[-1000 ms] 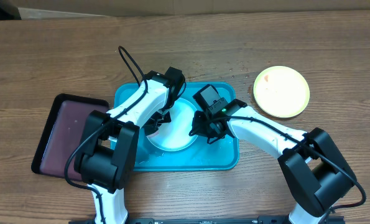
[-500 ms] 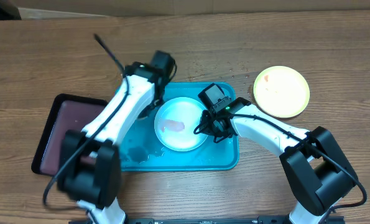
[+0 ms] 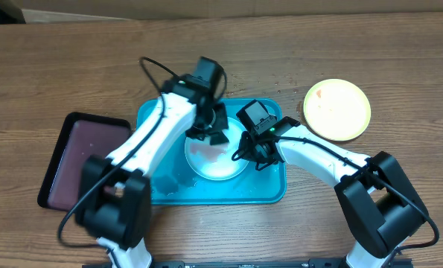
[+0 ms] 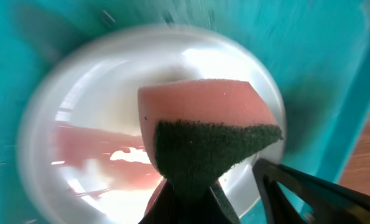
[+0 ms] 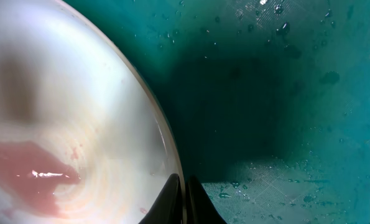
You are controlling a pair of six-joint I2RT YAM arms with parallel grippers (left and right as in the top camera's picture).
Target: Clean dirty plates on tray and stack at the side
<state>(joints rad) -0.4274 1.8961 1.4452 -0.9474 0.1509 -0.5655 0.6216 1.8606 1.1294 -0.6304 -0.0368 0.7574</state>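
The white plate point(image 3: 217, 160), in the middle of the tray point(image 3: 269, 192), is pinched at its rim by the right jaws, seemingly to be steadied under the sponge point(image 4: 203, 109) clamped in the left jaws.

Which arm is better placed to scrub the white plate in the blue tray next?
Left. The left fingers hold the sponge over the plate; the right fingers pinch its rim, likely steadying it.
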